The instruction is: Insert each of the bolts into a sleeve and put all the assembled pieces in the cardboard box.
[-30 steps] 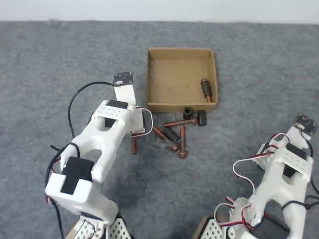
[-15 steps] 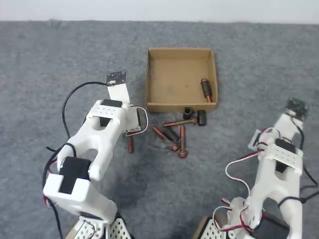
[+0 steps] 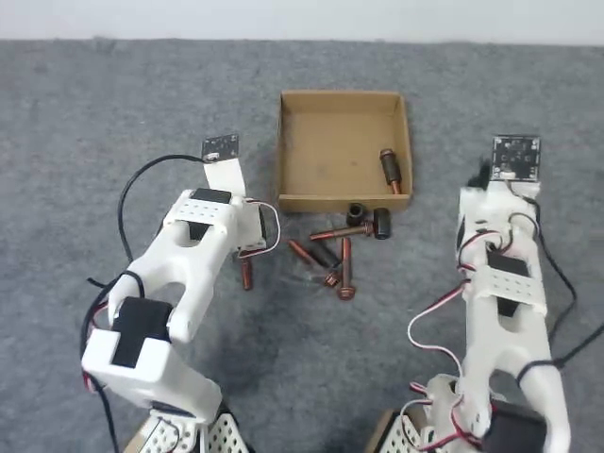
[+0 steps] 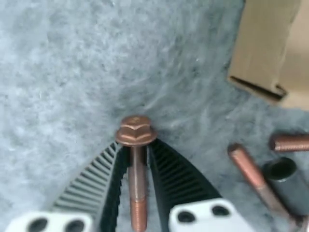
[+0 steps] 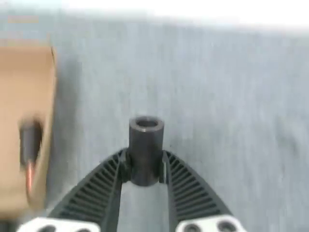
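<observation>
Clamping a bolt [image 4: 135,133] lengthwise in the left gripper [image 4: 137,159], head past the tips, and pinching a sleeve [image 5: 146,145] bore-outward in the right gripper [image 5: 145,164], well apart, roughly three o'clock from the bolt, across the loose bolts [image 3: 335,255] at six o'clock of the cardboard box [image 3: 330,201].

The left arm [image 3: 193,264] and right arm [image 3: 505,302] are white shells with black servo blocks — black, red and white cables [image 3: 124,215] loop alongside. The left gripper [image 4: 136,145] and right gripper [image 5: 145,157] have black ribbed jaws.

The right claw [image 5: 145,163], gripping a sleeve [image 5: 146,140], has reached forward beside the cardboard box [image 3: 340,201].
</observation>
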You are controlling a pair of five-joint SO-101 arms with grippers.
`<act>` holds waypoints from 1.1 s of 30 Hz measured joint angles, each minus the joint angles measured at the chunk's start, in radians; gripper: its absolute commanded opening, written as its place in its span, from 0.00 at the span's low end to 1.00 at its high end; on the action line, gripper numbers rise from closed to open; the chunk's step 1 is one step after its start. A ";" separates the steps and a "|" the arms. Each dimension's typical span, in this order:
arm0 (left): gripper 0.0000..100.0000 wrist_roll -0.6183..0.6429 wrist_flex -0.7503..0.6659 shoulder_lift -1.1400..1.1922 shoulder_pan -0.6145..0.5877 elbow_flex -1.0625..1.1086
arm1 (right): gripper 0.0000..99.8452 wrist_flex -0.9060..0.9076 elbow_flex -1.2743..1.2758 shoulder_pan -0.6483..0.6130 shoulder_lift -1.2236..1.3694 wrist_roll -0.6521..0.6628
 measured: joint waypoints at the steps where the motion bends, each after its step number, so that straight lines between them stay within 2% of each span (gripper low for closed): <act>1: 0.01 -0.017 0.000 0.000 0.000 0.000 | 0.01 -0.064 0.000 -0.009 0.021 0.003; 16: 0.01 -0.074 0.011 0.000 -0.023 -0.002 | 0.01 -0.907 0.000 -0.222 0.491 0.005; 24: 0.01 -0.140 0.015 0.000 -0.037 -0.002 | 0.01 -1.312 0.095 -0.437 0.640 -0.006; 27: 0.01 -0.146 0.015 0.000 -0.037 -0.002 | 0.01 -1.410 0.144 -0.532 0.644 -0.066; 33: 0.01 -0.149 0.015 0.000 -0.037 -0.002 | 0.01 -1.534 0.284 -0.694 0.644 -0.089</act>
